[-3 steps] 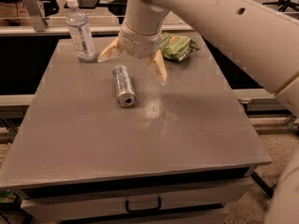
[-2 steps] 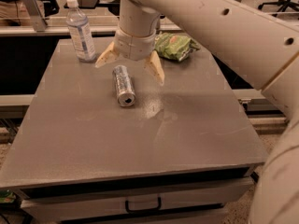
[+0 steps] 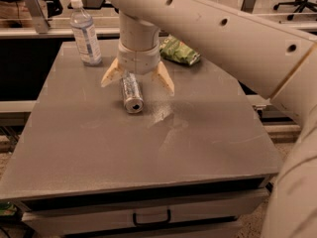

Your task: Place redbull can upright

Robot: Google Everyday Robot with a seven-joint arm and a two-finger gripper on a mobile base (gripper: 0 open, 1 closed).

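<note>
The redbull can (image 3: 131, 92) lies on its side on the grey table (image 3: 148, 143), its round end facing the camera. My gripper (image 3: 137, 80) hangs straight over the can's far end. Its two tan fingers (image 3: 110, 75) are spread wide, one on each side of the can, and are open. The white wrist hides the can's far end.
A clear water bottle (image 3: 85, 32) with a white cap stands at the table's back left corner. A green snack bag (image 3: 179, 52) lies at the back, right of the gripper. My white arm crosses the upper right. A drawer with a handle (image 3: 151, 217) sits under the table front.
The gripper has moved down, from just behind the can to straddling its far end. The can has not moved.
</note>
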